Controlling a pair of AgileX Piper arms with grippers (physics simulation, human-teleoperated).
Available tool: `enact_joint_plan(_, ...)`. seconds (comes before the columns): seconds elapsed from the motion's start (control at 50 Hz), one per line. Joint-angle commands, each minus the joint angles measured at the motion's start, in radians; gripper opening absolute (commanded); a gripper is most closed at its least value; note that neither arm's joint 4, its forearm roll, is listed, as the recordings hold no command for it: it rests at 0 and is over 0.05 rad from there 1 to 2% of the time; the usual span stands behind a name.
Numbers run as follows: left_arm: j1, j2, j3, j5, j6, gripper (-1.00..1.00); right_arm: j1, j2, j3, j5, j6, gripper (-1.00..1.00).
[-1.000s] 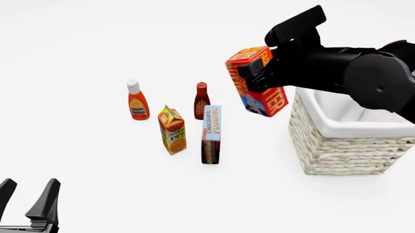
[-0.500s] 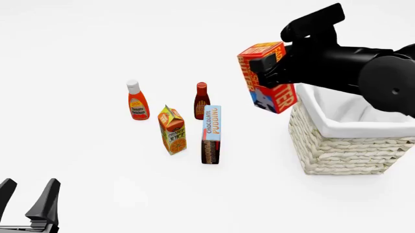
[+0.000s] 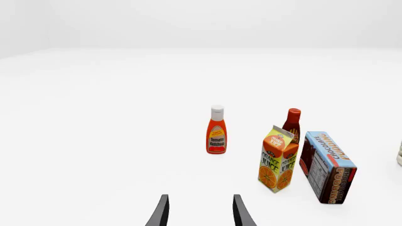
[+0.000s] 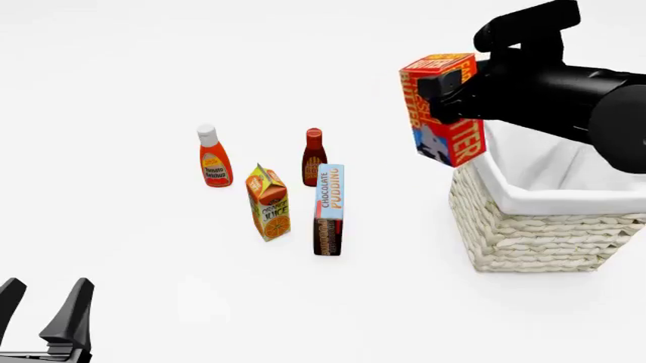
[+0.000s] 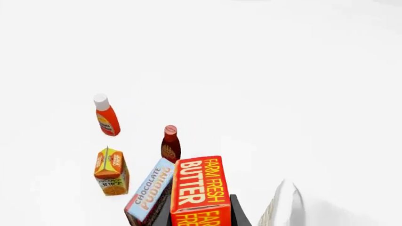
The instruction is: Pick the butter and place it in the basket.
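The large square cream-white woven wicker basket [image 4: 545, 227] stands on the white table [image 4: 151, 68], and everything else sits off to its left. Nearest it is the tall blue-and-brown chocolate pudding box [image 4: 328, 210], upright. Just left of that box stands the gabled orange juice carton [image 4: 268, 203]. Behind the box, farther from the arms, is the dark red sauce bottle [image 4: 314, 156]. Farthest left of the basket stands the white-capped orange ketchup bottle [image 4: 213, 156]. The red-and-orange butter carton [image 4: 441, 108] hangs in the air above the basket's left rim, clamped in the right gripper [image 4: 444, 94]. The left gripper [image 4: 45, 314] sits low, well to the basket's left and nearer the arms.

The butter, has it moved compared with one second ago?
Yes. The butter, held by the right gripper, has gone up and rightward, now by the far-left corner of the basket, which stayed put.
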Motion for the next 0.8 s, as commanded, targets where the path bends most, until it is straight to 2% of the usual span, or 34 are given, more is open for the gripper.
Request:
enact_joint_plan(0.02,0.0,0.0,0.0,0.0,0.0,1.0,-0.047,-0.032,0.0,-0.022,0.042,-1.0)
enact_joint_plan(0.2,0.0,0.0,0.0,0.0,0.0,1.0,-0.086,-0.071,0.031,-0.041,0.07,-1.0)
enact_joint_plan(0.8,0.0,0.0,0.0,0.0,0.0,1.0,-0.23,-0.109,0.081,-0.076,0.083,-1.0)
